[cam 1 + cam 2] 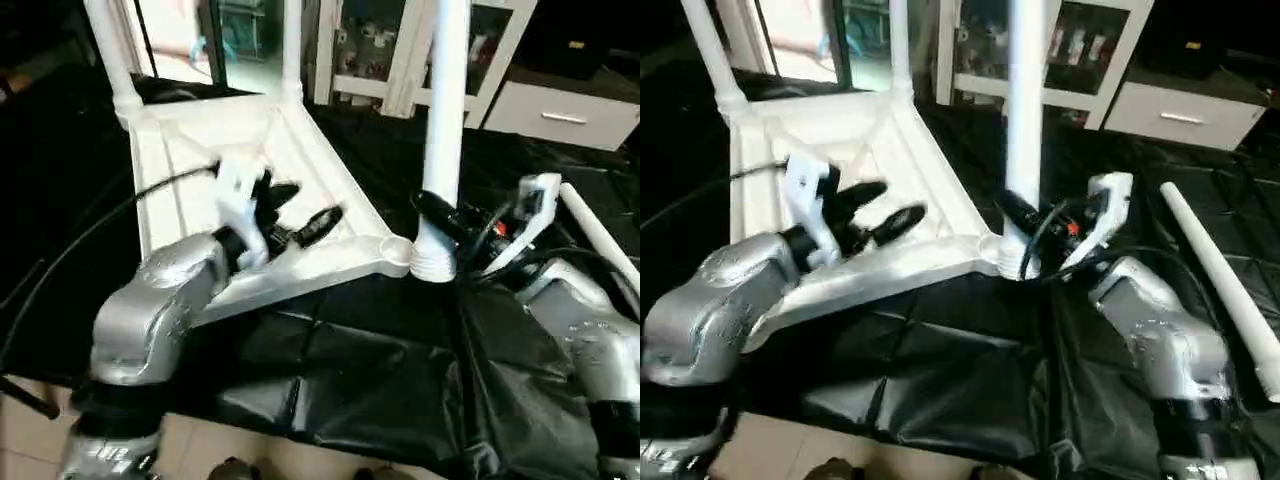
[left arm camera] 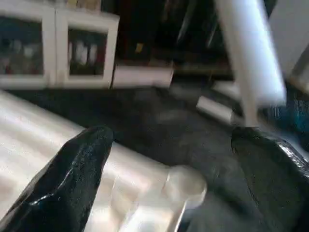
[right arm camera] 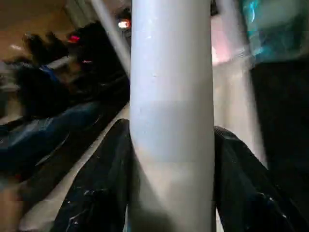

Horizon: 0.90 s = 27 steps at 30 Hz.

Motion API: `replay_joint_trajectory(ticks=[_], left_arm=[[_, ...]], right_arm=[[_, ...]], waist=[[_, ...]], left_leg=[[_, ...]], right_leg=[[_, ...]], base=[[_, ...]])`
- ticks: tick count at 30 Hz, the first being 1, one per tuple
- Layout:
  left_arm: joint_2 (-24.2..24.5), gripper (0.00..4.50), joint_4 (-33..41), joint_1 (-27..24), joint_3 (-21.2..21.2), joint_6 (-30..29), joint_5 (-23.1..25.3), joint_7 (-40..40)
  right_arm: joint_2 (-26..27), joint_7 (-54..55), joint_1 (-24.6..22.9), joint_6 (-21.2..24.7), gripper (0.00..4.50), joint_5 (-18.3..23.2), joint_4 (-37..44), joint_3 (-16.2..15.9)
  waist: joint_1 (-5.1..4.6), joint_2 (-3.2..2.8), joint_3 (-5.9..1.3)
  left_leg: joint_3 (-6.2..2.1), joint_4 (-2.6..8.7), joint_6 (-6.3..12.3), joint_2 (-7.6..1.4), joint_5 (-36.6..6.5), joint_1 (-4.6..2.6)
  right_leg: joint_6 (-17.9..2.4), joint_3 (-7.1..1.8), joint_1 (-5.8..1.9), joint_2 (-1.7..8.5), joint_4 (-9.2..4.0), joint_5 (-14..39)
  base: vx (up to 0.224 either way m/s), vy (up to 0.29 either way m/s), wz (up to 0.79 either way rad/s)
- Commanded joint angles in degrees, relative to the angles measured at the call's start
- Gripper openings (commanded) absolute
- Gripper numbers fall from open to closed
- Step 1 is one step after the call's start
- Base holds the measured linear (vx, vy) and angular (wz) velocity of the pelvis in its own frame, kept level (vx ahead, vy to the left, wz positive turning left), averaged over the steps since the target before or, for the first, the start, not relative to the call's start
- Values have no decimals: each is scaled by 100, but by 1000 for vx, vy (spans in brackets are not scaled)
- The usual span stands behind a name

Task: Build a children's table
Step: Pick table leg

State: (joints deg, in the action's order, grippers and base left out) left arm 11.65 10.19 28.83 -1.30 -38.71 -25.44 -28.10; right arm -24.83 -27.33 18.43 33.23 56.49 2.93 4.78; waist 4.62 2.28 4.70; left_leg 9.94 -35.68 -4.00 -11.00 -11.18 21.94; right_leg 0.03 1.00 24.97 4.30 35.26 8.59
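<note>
The children's table top [image 1: 330, 262] lies upside down on the black-sheeted work table, ribs facing up. Two white legs [image 1: 110, 50] stand in its far corner sockets. A third leg [image 1: 445, 120] is held upright beside the near right corner socket [image 1: 432, 262]. My right gripper [image 1: 437, 214] is shut on this leg just above its lower end, and its black fingers [image 3: 96, 188] press both sides of the tube. My left gripper [image 1: 300, 212] hovers open over the underside near the front rim, holding nothing. Another leg [image 1: 1220, 280] lies loose on the sheet at the right.
White cabinets with glass doors [image 1: 380, 40] and a white drawer unit [image 1: 560, 110] stand behind the work table. The black sheet [image 1: 330, 370] hangs over the table's near edge, with tiled floor below. A black cable [image 1: 120, 205] runs across the left side.
</note>
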Motion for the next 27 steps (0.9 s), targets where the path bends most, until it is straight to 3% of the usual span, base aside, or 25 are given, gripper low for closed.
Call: replay_joint_trajectory(ticks=[1,3,4,5,6,7,8,9,10,11,12,16,17,18,19,20,22,27], left_arm=[[-117,446,-80,176,-200,-177,-237,116],[-203,446,-142,293,-308,-230,-355,129],[-302,446,-196,417,-424,-328,-542,158],[-363,446,-228,504,-502,-411,-692,173],[-420,446,-236,620,-566,-550,-864,197],[-465,446,-223,720,-621,-691,-1052,220],[-488,446,-224,782,-652,-769,-1162,228],[-488,446,-224,782,-652,-769,-1162,228],[-549,446,-225,860,-701,-870,-1308,260],[-633,446,-267,973,-804,-995,-1510,311],[-726,446,-321,1105,-917,-1119,-1703,371],[-753,446,-358,1248,-965,-1181,-1780,352],[-778,446,-347,1285,-1008,-1227,-1843,387],[-778,446,-347,1285,-1008,-1227,-1843,387],[-793,446,-318,1336,-1022,-1311,-1910,435],[-778,446,-296,1349,-994,-1341,-1895,452],[-722,446,-220,1408,-878,-1463,-1892,559],[-811,446,-222,1492,-897,-1581,-1965,742]], right_arm=[[-114,38,37,388,186,575,325,198],[-182,-22,36,556,186,782,365,211],[-272,-82,19,795,186,1114,397,245],[-333,-135,4,964,186,1371,415,273],[-388,-224,27,1109,186,1572,334,321],[-402,-324,66,1234,186,1664,249,381],[-397,-394,101,1305,186,1683,180,419],[-397,-394,101,1305,186,1683,180,419],[-357,-456,168,1427,186,1758,52,505],[-326,-468,253,1603,186,1809,6,565],[-379,-572,322,1710,186,1768,23,523],[-442,-621,411,1634,186,1615,70,397],[-430,-561,447,1564,186,1533,90,346],[-430,-561,447,1564,186,1533,90,346],[-476,-537,449,1329,186,1114,231,145],[-499,-533,441,1269,186,974,291,69],[-499,-528,424,1079,186,375,475,-152],[-517,-478,435,826,186,-157,627,-368]], waist=[[-30,-53,-432],[-62,-16,-423],[-76,79,-420],[-63,19,-430],[-70,17,-424],[-75,268,-473],[-40,177,-462],[-57,152,-454],[-62,163,-462],[-71,191,-467],[-73,334,-509],[-8,239,-492],[-7,275,-499],[14,250,-507],[33,249,-504],[68,264,-511],[90,229,-507],[124,216,-512]], left_leg=[[-13,460,-30,-69,-1330,-82],[-10,462,-69,-59,-1347,-61],[3,456,-39,-58,-1331,-53],[-5,445,-27,-50,-1258,-64],[-4,440,-18,-47,-1231,-53],[9,407,44,-37,-1064,-1],[0,414,56,-64,-987,-26],[-8,423,50,-69,-976,-10],[-15,424,23,-77,-947,-5],[-14,426,15,-72,-916,-4],[2,401,49,-64,-807,1],[-5,413,56,-88,-574,-12],[1,409,60,-82,-552,-17],[6,404,50,-80,-521,-19],[8,405,53,-82,-534,-29],[4,405,-9,-90,-480,-17],[-1,418,-75,-91,-547,-22],[-13,430,-183,-99,-727,-42]], right_leg=[[-741,-86,-317,159,-429,1692],[-635,-85,-309,162,-449,1865],[-590,-84,-304,160,-479,1944],[-572,-89,-302,169,-462,1987],[-561,-88,-300,169,-472,1991],[-520,-69,-355,179,-428,2052],[-516,-75,-296,216,-463,2137],[-529,-70,-294,218,-458,2130],[-541,-54,-296,203,-448,2015],[-560,-54,-303,197,-444,1893],[-606,-47,-331,198,-426,1784],[-684,-55,-315,211,-391,1413],[-703,-55,-329,204,-384,1318],[-734,-63,-333,205,-380,1225],[-741,-63,-330,207,-381,1220],[-737,-64,-343,217,-370,1221],[-713,-66,-344,215,-377,1272],[-673,-67,-344,220,-373,1339]], base=[[0,0,0],[0,0,0],[0,0,0],[0,0,0],[0,0,0],[0,0,0],[0,0,0],[0,0,0],[0,0,0],[0,0,0],[0,0,0],[0,0,0],[0,0,0],[0,0,0],[0,0,0],[0,0,0],[0,0,0],[0,0,0]])
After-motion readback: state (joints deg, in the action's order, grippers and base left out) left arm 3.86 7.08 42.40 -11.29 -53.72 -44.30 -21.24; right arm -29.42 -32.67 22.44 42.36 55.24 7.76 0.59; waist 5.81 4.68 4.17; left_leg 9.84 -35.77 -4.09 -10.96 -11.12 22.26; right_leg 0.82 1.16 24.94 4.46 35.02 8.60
